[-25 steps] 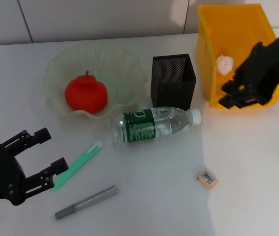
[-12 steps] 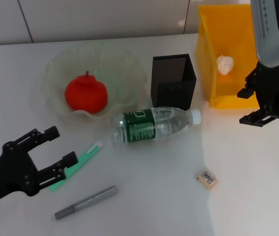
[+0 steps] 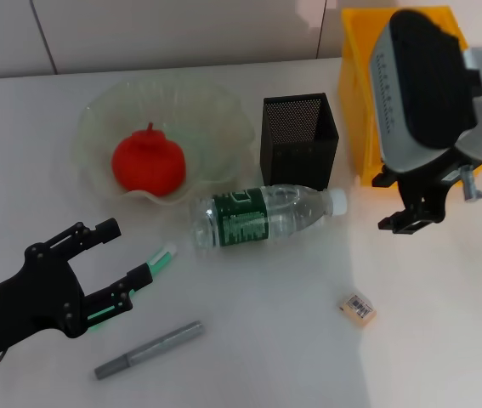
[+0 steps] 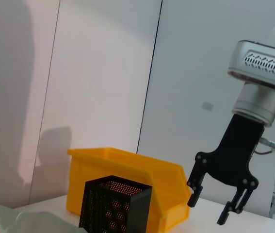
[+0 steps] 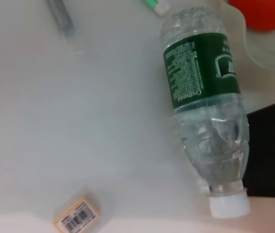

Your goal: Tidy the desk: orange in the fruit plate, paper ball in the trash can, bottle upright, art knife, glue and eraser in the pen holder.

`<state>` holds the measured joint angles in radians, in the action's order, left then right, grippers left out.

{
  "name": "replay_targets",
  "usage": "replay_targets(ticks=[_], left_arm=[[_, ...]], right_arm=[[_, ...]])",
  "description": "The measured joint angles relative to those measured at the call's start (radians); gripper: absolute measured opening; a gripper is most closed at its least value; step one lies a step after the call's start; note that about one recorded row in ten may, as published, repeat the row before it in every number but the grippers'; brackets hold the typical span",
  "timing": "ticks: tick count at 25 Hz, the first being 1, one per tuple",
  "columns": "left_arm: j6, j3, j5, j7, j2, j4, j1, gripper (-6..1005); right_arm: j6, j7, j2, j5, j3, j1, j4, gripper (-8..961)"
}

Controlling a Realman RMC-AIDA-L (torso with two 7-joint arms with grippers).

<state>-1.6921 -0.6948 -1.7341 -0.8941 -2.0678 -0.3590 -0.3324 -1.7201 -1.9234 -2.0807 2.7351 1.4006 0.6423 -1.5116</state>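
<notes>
The orange (image 3: 148, 164) lies in the fruit plate (image 3: 215, 115). The bottle (image 3: 262, 214) lies on its side before the pen holder (image 3: 298, 140), cap toward the right; it also shows in the right wrist view (image 5: 202, 92). The eraser (image 3: 357, 308) lies at the front right. A green pen-shaped tool (image 3: 157, 258) and a grey one (image 3: 149, 349) lie front left; I cannot tell which is knife or glue. My left gripper (image 3: 128, 252) is open over the green tool. My right gripper (image 3: 387, 204) is open and empty, right of the bottle cap. My right arm hides the paper ball.
The yellow trash can (image 3: 355, 102) stands at the back right, largely behind my right arm, and shows in the left wrist view (image 4: 127, 174) behind the pen holder (image 4: 113, 206). Bare table lies around the eraser (image 5: 77, 216).
My right gripper has come away from the trash can, down and left toward the bottle cap. My left gripper has moved forward and right over the green tool.
</notes>
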Motion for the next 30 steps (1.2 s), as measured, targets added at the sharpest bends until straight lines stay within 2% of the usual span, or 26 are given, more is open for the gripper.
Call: replay_targets(ticks=[2,12,17,30], left_arm=[[0.0,0.0,0.0,0.0,0.0,0.002,0.001,786],[-0.007,-0.002,-0.001,-0.003,0.002,0.007,0.024,785],[-0.007,-0.003,-0.001,-0.002,-0.001,0.009,0.026,785],[0.001,-0.003,0.0,0.0,-0.003,0.022,0.014,786]], right_arm=[[0.066,-0.003,0.0,0.007,0.06,-0.025,0.005,619],[0.201,-0.007,-0.002,0.016,0.142,-0.071,0.042,665],[0.253,-0.007,-0.002,0.017,0.169,-0.082,0.061,694],[0.358,-0.011,-0.002,0.018,0.207,-0.068,0.147,695]])
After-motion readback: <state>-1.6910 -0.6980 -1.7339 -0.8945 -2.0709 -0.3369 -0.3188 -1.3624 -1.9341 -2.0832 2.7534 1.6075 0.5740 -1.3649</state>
